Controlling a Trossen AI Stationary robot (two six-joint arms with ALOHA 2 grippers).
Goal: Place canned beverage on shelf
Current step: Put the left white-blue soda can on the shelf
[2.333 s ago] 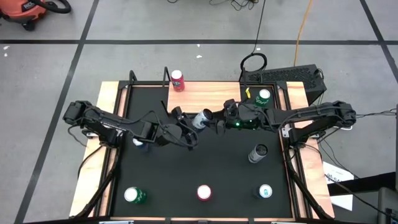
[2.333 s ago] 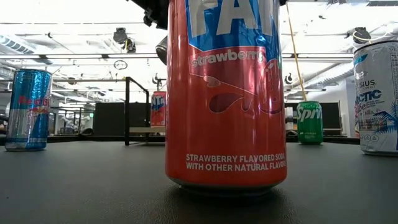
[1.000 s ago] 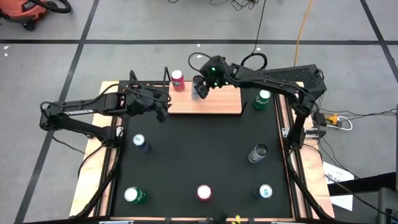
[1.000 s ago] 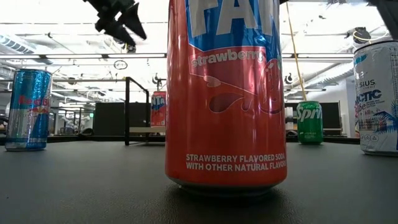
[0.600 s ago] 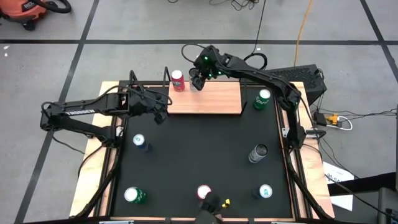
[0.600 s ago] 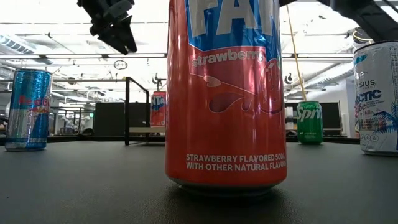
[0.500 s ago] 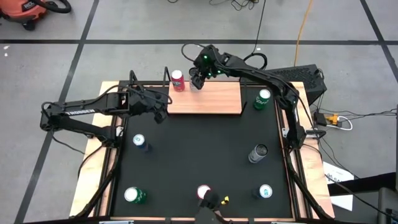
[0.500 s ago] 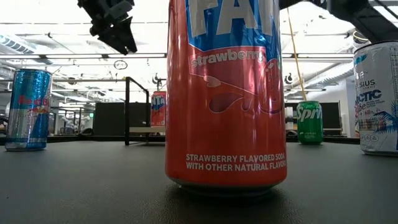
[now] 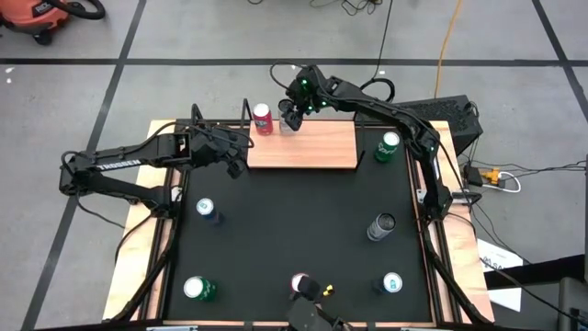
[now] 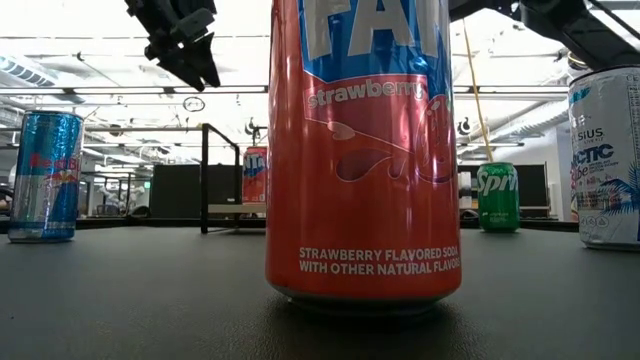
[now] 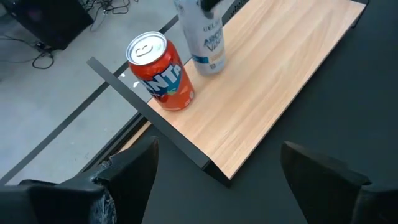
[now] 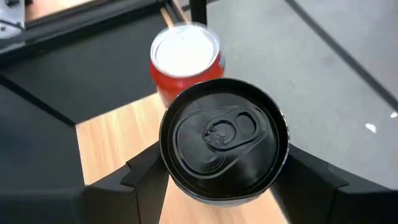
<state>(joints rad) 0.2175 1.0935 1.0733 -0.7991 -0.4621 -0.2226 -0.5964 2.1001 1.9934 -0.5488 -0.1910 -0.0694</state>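
My right tool (image 9: 290, 118) is over the far left end of the shelf (image 9: 317, 152), its two fingers (image 12: 144, 169) flanking a black-topped can (image 12: 224, 149) that stands upright on the wood; I cannot tell whether they press its sides or stand just off them. From my left wrist the same can shows a white and pale blue wall (image 11: 200, 37), with the right tool's tip at its top. Just beside it, nearer the shelf's end, stands a red Fanta can (image 9: 263, 118), upright and apart from it. A black rod bracket (image 11: 149, 118) runs along that end of the board. My left tool (image 9: 236, 154) hangs off the shelf's left end, fingers spread wide and holding nothing. On the black desk (image 9: 294, 230) stand other cans: a green Sprite can (image 9: 389, 145) by the shelf's right end, a grey can (image 9: 381, 225), a blue Red Bull can (image 9: 205, 210), and along the near edge a green can (image 9: 196, 289), a strawberry Fanta can (image 10: 362, 150) and a dark blue can (image 10: 607, 155). Beyond the desk lies grey floor.
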